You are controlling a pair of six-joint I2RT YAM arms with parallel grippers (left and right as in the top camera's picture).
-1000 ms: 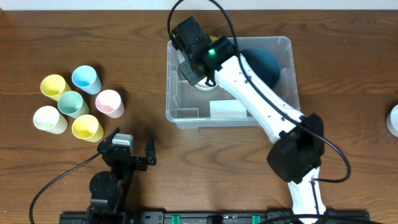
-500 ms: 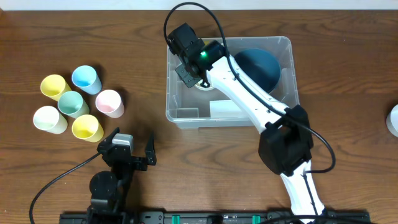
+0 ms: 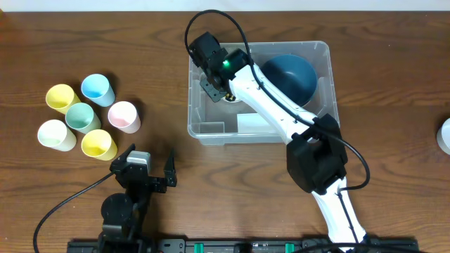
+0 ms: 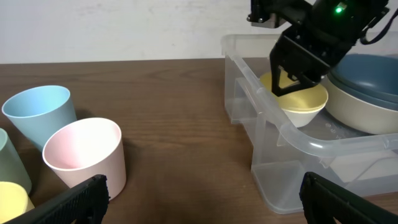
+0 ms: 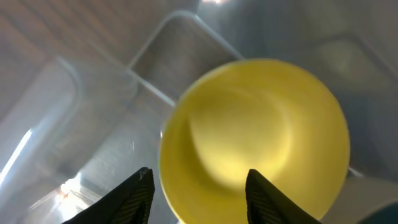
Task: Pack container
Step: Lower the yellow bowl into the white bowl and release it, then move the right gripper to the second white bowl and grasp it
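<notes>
Wooden table (image 3: 394, 176): container (image 3: 204, 133), 6 cups (image 3: 83, 116)

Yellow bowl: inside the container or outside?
Inside. The left wrist view shows the yellow bowl within the walls of the container, opening up, beside the bigger bowls.

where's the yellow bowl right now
The round yellow bowl is inside the clear rectangular plastic container, towards its left end in the left wrist view, beside the dark blue bowl and directly under the right claw.

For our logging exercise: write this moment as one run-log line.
phase: packing | right gripper: open, above yellow bowl inside container | left gripper: open, near cups
</notes>
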